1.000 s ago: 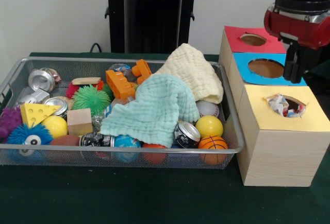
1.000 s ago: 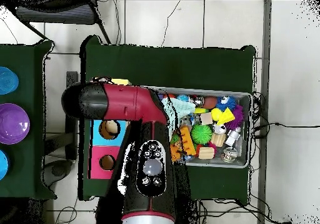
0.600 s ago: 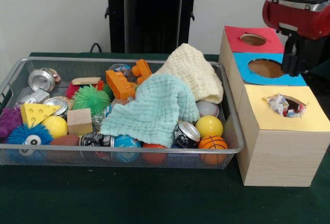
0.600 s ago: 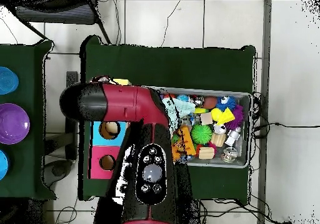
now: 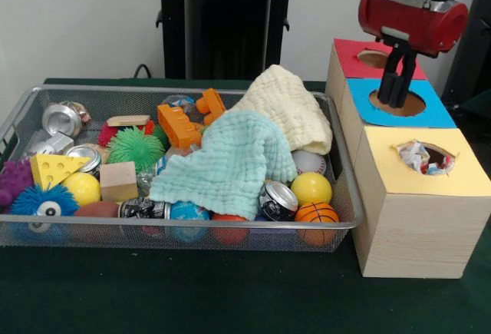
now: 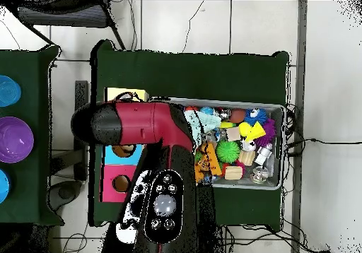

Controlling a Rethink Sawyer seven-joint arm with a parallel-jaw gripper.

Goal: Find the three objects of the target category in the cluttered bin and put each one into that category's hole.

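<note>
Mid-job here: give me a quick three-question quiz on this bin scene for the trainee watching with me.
1. True or false: the gripper hangs over the blue box.
2. Which box already shows crumpled stuff in its hole? A) red box B) blue box C) yellow box
3. Fill in: the basketball lies at the bin's corner nearest the ____ box.

Key: 1 true. 2 C. 3 yellow.
</note>
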